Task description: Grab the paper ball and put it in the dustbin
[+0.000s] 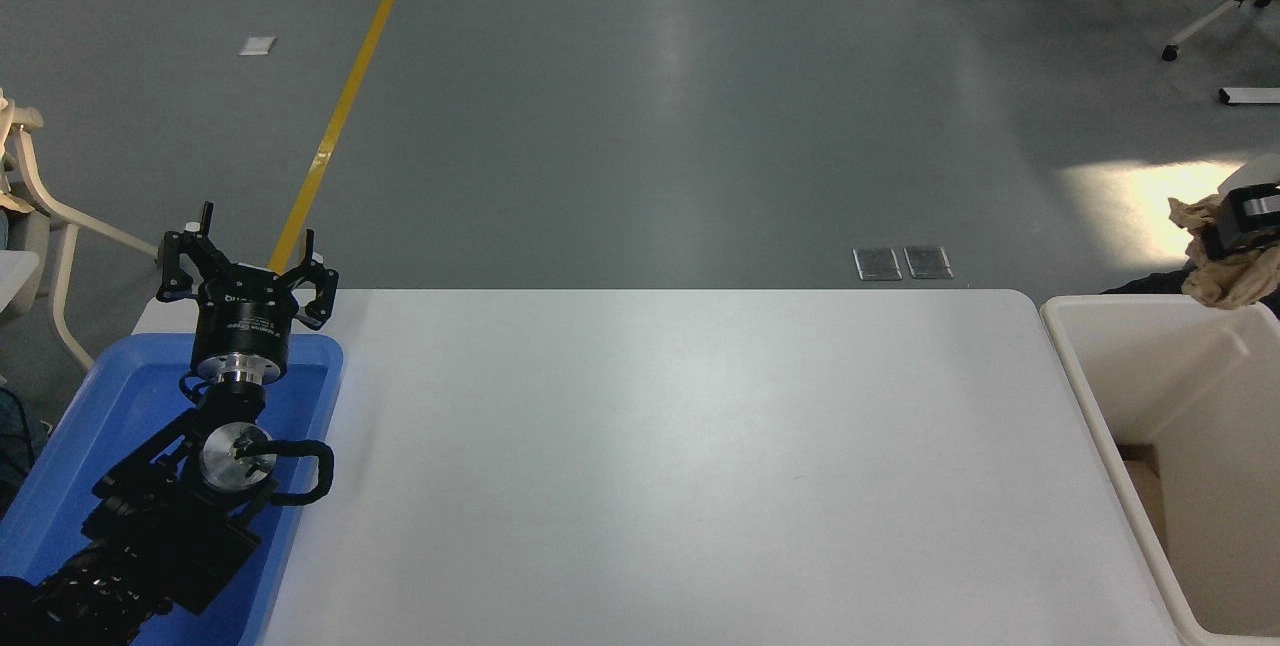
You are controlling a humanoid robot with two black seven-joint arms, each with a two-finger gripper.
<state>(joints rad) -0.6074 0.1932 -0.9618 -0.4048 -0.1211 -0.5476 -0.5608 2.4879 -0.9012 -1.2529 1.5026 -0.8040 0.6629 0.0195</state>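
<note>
Now, right hand (1243, 226): at the picture's right edge, raised above the far end of the dustbin, clenched on the paper ball; only its tip showed, so the fingers' exact set was hard to read.
Paper ball (1222, 271): a tan, crumpled wad pinched in that hand, part bulging above the grip and more hanging below it, clear of the surface and no longer inside the bin.
Why held so: the height probably kept the wad clear of the rim, so that letting go would drop it straight in.
Dustbin (1075, 366): cream-white and deep, standing just beside the right end of the surface, its open mouth below and nearer than the wad; a brownish patch showed on its floor, which I could not identify.
Step in hand: lifting the paper ball up out of the dustbin; the hand had risen from inside it, still gripping the wad.
Risk: light paper could fall past the far rim.
Surface (680, 466): white.
Left hand (245, 271): parked at the lower left over the blue tray (60, 486), fingers spread, holding nothing.
</note>
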